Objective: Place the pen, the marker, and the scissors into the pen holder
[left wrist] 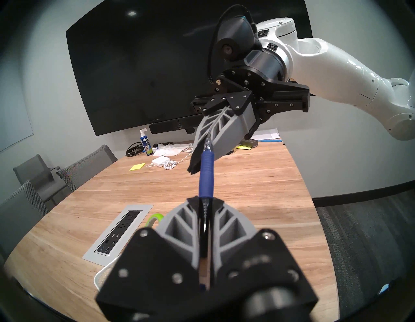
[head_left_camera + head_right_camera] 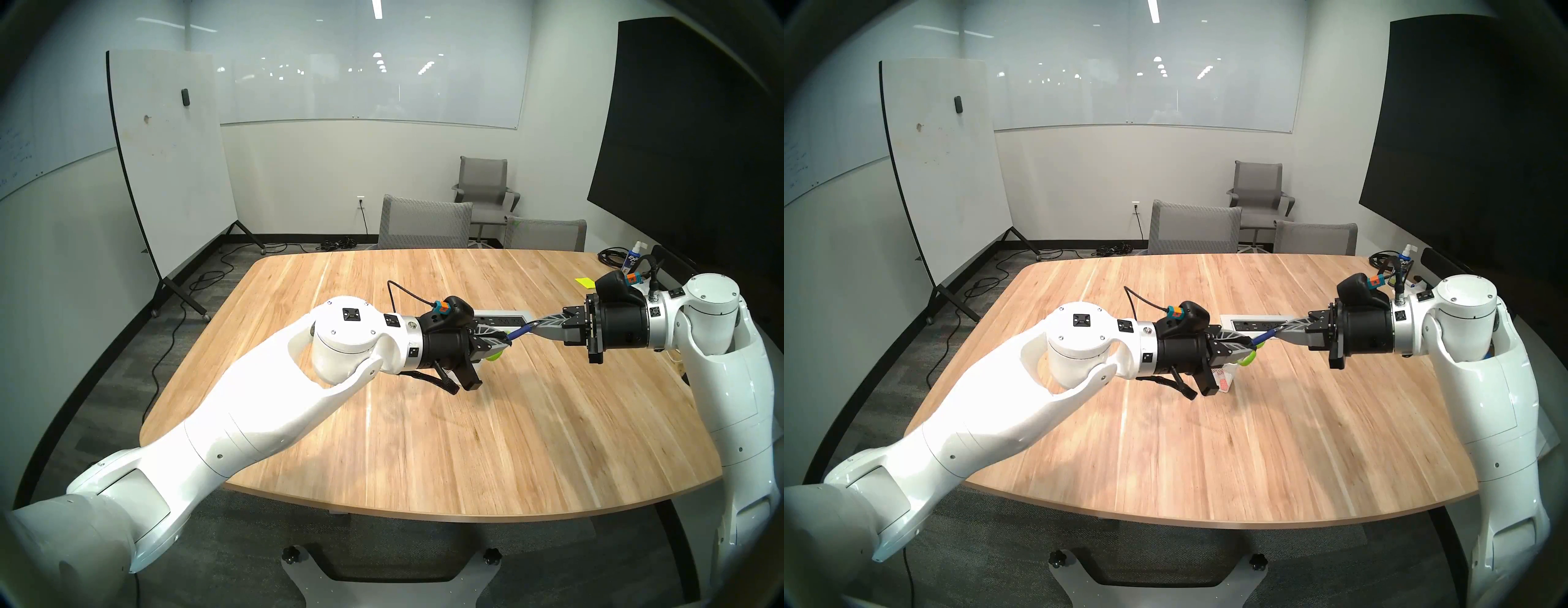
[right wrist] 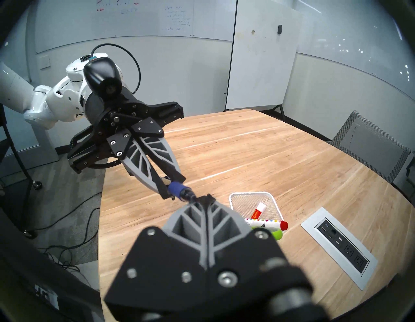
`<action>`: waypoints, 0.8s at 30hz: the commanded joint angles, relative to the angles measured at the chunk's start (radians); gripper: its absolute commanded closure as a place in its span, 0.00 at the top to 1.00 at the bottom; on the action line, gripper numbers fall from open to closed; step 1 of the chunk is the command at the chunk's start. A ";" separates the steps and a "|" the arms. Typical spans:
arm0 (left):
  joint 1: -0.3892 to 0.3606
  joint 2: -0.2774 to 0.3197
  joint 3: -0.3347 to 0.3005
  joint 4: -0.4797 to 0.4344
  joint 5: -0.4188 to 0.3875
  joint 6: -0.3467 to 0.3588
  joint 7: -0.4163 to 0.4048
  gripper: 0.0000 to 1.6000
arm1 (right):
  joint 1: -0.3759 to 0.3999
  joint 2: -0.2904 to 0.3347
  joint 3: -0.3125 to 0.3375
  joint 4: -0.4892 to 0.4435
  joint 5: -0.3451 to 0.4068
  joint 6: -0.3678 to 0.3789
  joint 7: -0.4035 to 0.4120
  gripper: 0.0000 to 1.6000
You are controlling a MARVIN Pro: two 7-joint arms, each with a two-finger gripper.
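One blue pen [image 1: 206,173] hangs above the tabletop [image 2: 466,424], its barrel clenched in the left gripper [image 1: 204,199], its tip just outside the closed right gripper [image 3: 203,199]. Below, one white mesh pen holder [image 3: 238,199] contains two markers [image 3: 267,223] and one pair of green-handled scissors [image 3: 277,235].

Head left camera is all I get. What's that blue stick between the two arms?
Observer: A blue pen; the left wrist view shows the left jaws closed along its dark barrel.
Operator: And the green blob under it?
Observer: The scissors handle, sticking out of a white mesh pen holder that your view hides.
Operator: Anything else in there?
Observer: A white marker with a red cap leans over its rim.
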State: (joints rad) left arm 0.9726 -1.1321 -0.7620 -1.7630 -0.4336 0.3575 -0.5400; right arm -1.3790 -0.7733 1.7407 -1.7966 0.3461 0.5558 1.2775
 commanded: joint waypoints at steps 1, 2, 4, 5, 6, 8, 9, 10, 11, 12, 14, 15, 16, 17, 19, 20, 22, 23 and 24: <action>-0.008 -0.006 -0.007 -0.019 -0.003 -0.006 -0.002 0.00 | 0.011 -0.003 0.011 -0.020 0.011 0.006 0.001 0.00; -0.008 -0.006 -0.007 -0.019 -0.003 -0.006 -0.002 0.00 | 0.014 -0.003 0.011 -0.019 0.012 0.009 0.001 0.00; -0.009 -0.006 -0.006 -0.019 -0.004 -0.006 -0.001 0.00 | 0.019 -0.002 0.011 -0.016 0.013 0.012 0.001 0.00; -0.009 -0.006 -0.006 -0.019 -0.004 -0.006 -0.001 0.00 | 0.021 -0.001 0.011 -0.015 0.014 0.013 0.001 0.00; -0.009 -0.005 -0.006 -0.019 -0.004 -0.006 -0.001 0.00 | 0.024 0.000 0.011 -0.013 0.014 0.014 0.001 0.00; -0.009 -0.005 -0.006 -0.019 -0.004 -0.006 -0.001 0.00 | 0.025 0.000 0.011 -0.012 0.015 0.016 0.000 0.00; -0.009 -0.005 -0.006 -0.019 -0.004 -0.006 -0.001 0.00 | 0.025 0.000 0.011 -0.012 0.015 0.016 0.000 0.00; -0.009 -0.005 -0.006 -0.019 -0.004 -0.006 -0.001 0.00 | 0.026 0.000 0.011 -0.011 0.017 0.017 -0.001 0.00; -0.009 -0.005 -0.006 -0.019 -0.004 -0.006 -0.001 0.00 | 0.027 0.000 0.010 -0.010 0.017 0.018 -0.001 0.00; -0.009 -0.005 -0.006 -0.019 -0.004 -0.006 -0.001 0.00 | 0.027 0.000 0.010 -0.010 0.017 0.018 -0.001 0.00; -0.009 -0.005 -0.006 -0.019 -0.004 -0.006 -0.001 0.00 | 0.031 0.001 0.006 -0.010 0.020 0.023 -0.001 0.00; -0.009 -0.005 -0.006 -0.019 -0.005 -0.006 -0.001 0.00 | 0.033 0.001 0.004 -0.010 0.021 0.025 -0.002 0.00; -0.009 -0.005 -0.006 -0.019 -0.005 -0.006 -0.001 0.00 | 0.036 0.000 0.001 -0.011 0.022 0.028 -0.003 0.00; -0.009 -0.005 -0.005 -0.019 -0.005 -0.007 -0.001 0.00 | 0.038 0.000 -0.001 -0.013 0.023 0.030 -0.003 0.00; -0.009 -0.005 -0.005 -0.019 -0.005 -0.007 -0.001 0.00 | 0.040 0.000 -0.003 -0.015 0.028 0.033 -0.002 0.00; -0.009 -0.005 -0.005 -0.019 -0.005 -0.007 0.000 0.00 | 0.041 0.000 -0.005 -0.017 0.030 0.034 0.000 0.00; -0.009 -0.005 -0.005 -0.019 -0.005 -0.007 0.000 0.00 | 0.042 0.001 -0.005 -0.019 0.032 0.036 -0.001 0.00; -0.009 -0.005 -0.005 -0.018 -0.005 -0.007 0.000 0.00 | 0.043 0.002 -0.006 -0.021 0.036 0.038 0.001 0.00; -0.009 -0.005 -0.005 -0.018 -0.005 -0.007 0.000 0.00 | 0.043 0.003 -0.005 -0.025 0.038 0.041 0.002 0.00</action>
State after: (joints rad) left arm 0.9725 -1.1319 -0.7608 -1.7631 -0.4361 0.3570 -0.5381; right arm -1.3617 -0.7772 1.7379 -1.8016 0.3591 0.5929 1.2446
